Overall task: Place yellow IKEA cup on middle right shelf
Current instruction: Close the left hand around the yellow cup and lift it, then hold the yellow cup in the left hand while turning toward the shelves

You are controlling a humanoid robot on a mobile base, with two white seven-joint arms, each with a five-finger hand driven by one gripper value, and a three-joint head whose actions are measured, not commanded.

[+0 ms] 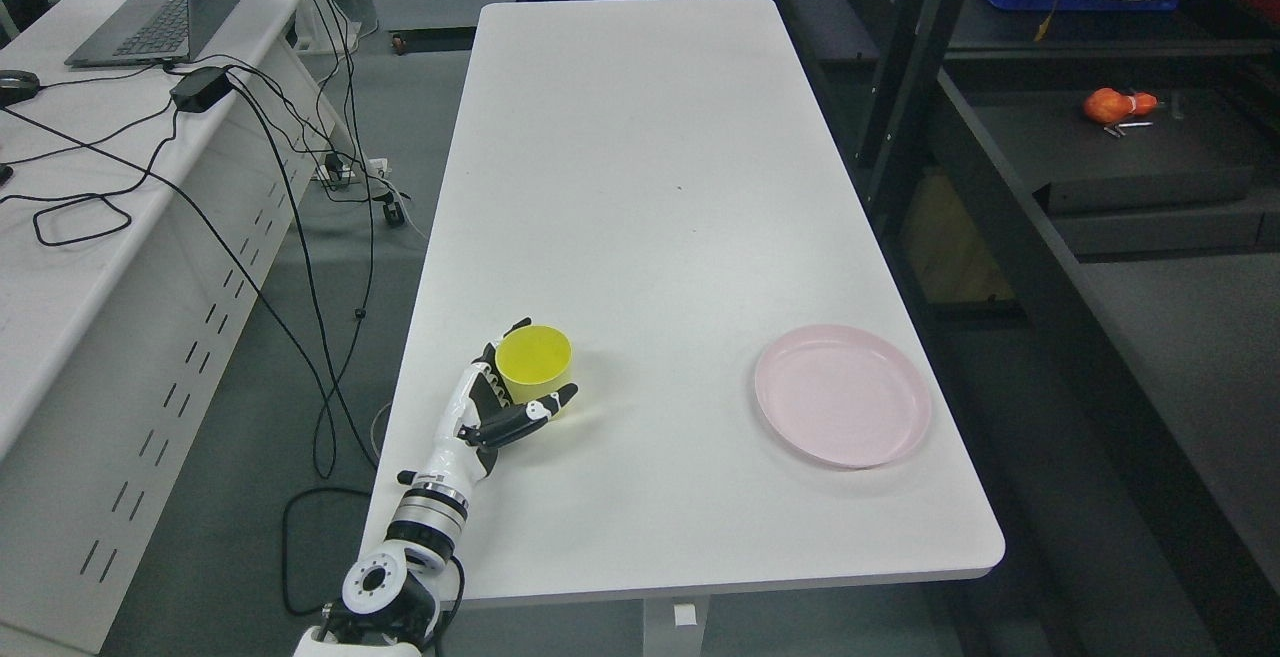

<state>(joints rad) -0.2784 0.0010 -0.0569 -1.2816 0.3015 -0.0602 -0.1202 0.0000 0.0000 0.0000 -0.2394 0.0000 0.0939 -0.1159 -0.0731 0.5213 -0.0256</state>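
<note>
Left hand (503, 405), black and white fingers curled around the upright yellow plastic cup (535, 361), which stands near the front left edge of the long white table (650, 167); well to its right, a shallow round pink plate (842, 395); dark metal shelving (1010, 227) beyond

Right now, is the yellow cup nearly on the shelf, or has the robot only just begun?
Only just begun. The left hand has reached the yellow cup and its fingers wrap around it, but the cup sits upright on the white table. Lifting it and carrying it to the dark shelf on the right remain.
</note>
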